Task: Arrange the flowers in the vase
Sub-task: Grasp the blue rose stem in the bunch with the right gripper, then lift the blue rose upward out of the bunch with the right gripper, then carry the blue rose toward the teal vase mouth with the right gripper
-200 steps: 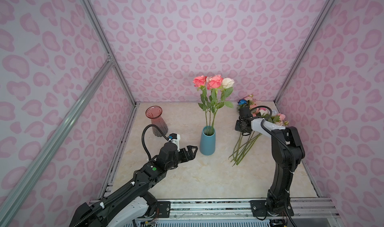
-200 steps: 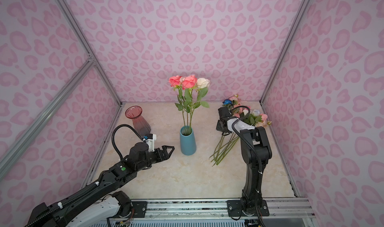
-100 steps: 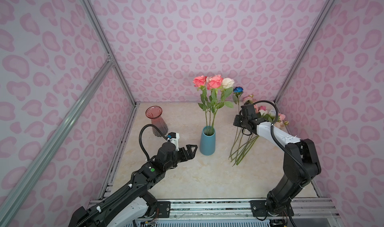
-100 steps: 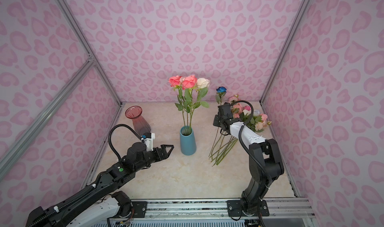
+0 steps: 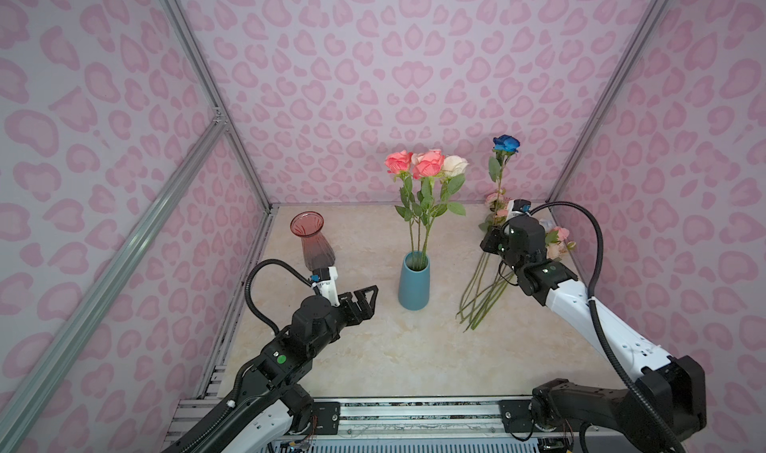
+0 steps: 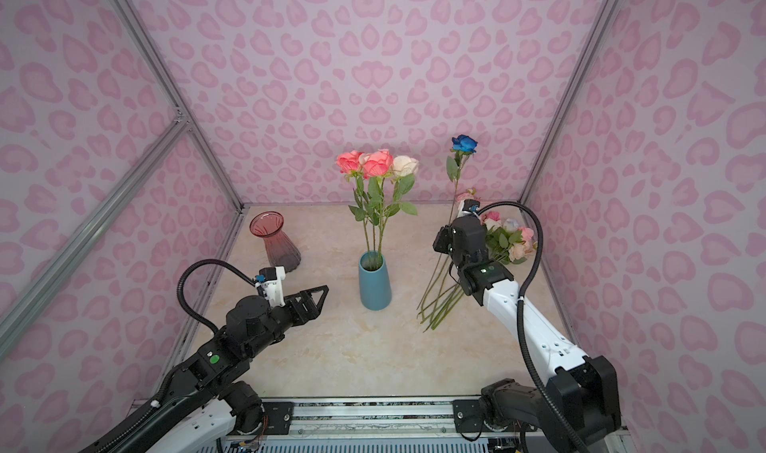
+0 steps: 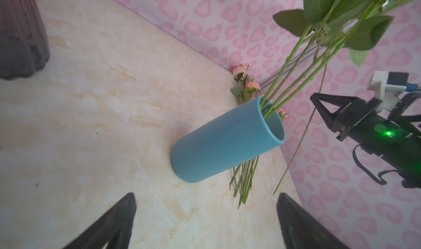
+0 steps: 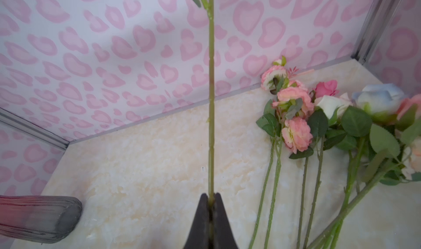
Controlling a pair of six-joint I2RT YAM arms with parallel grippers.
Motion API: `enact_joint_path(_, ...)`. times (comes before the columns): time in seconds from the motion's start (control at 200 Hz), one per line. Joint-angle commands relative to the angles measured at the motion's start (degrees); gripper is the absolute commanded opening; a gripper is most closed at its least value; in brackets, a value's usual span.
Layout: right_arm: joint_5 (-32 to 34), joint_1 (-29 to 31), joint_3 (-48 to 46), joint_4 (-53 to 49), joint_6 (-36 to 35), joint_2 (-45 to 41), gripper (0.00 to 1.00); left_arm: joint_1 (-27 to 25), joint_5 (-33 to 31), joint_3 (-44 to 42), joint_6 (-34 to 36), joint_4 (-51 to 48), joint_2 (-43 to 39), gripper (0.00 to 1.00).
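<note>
Jaws of the left tool stand spread wide and empty above the surface, pointing toward the blue vase and apart from it; that arm stretches forward and low. Behind it stands a red glass vase. The blue vase, upright in the middle, holds 4 roses, 2 coral and 2 pale. Further right, the right tool is clenched on the stem of a deep blue rose, held upright with its bloom high; that arm reaches forward, wrist raised. Loose flowers lie on the surface near the right wall.
</note>
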Motion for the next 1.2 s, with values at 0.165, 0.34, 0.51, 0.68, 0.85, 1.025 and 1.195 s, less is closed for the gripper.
enact_joint_path(0.165,4.5,5.9,1.0,5.8,-5.6,-8.5,0.03,0.0,-11.6,-4.6,-0.7,-0.4,-11.7,0.98)
enact_joint_path(0.34,7.3,11.8,-0.5,11.9,-10.3,-13.1,0.04,0.0,-14.5,-6.8,-2.1,-1.2,-16.6,0.98)
enact_joint_path(0.51,8.3,17.2,1.6,12.9,-14.4,-13.8,0.04,0.0,-14.7,-6.8,-2.4,-1.6,-17.0,0.98)
enact_joint_path(0.68,8.3,22.2,2.8,16.1,-17.7,-13.4,0.04,0.0,-14.1,-5.9,-2.3,-1.4,-15.3,0.98)
enact_joint_path(0.85,6.9,25.0,5.3,19.0,-18.9,-10.4,0.04,0.0,-13.4,-5.3,-2.4,-1.0,-14.1,0.98)
enact_joint_path(1.025,4.5,26.1,7.7,24.0,-18.9,-4.2,0.03,0.0,-13.2,-5.4,-3.3,-0.9,-14.1,0.98)
enact_joint_path(1.195,3.7,26.2,9.6,32.3,-20.8,2.0,0.03,0.0,-12.4,-4.5,-3.4,-1.8,-14.1,0.98)
